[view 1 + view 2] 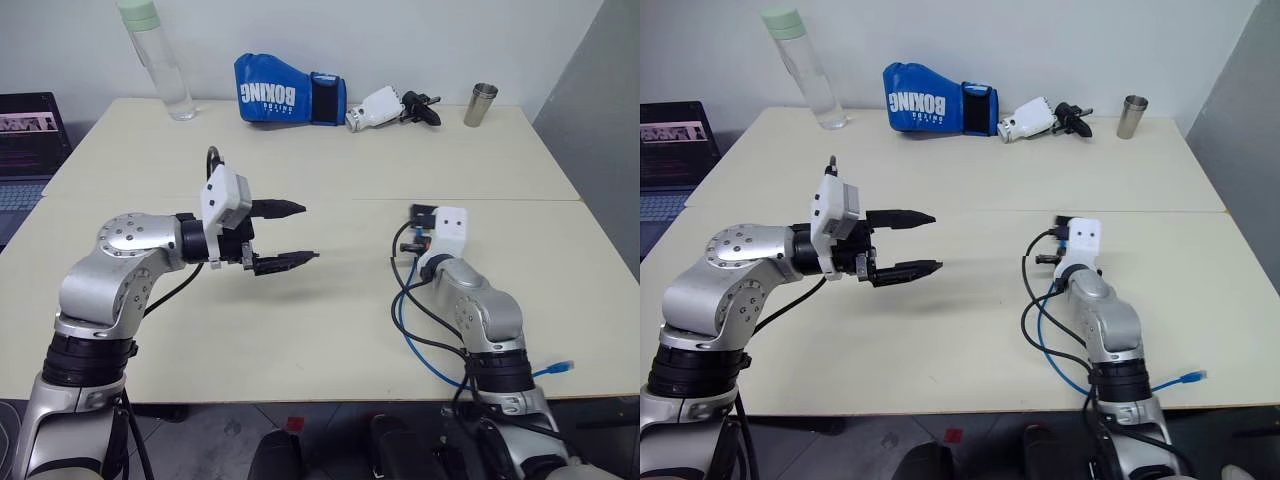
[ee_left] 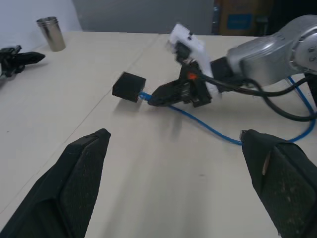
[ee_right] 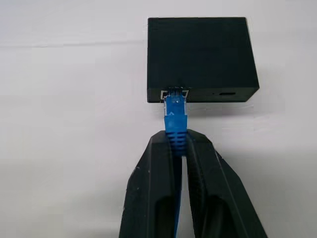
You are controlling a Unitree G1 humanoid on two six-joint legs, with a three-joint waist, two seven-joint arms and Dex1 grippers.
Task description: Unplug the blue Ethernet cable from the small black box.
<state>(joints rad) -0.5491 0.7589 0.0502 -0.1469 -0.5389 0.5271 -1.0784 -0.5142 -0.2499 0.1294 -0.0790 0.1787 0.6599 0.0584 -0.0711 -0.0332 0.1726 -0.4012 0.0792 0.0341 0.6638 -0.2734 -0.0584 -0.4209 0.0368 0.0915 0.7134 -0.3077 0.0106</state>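
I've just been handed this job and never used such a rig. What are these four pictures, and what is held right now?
It's a two-armed robot at a table. Two pictures look down from its head; the other two look along each gripper's fingers. The right gripper is shut on the blue cable just behind its plug, which sits in the black box. The left gripper hovers open, holding nothing. At the far edge lie a boxing glove, a bottle, a metal cup and a small white and black device.
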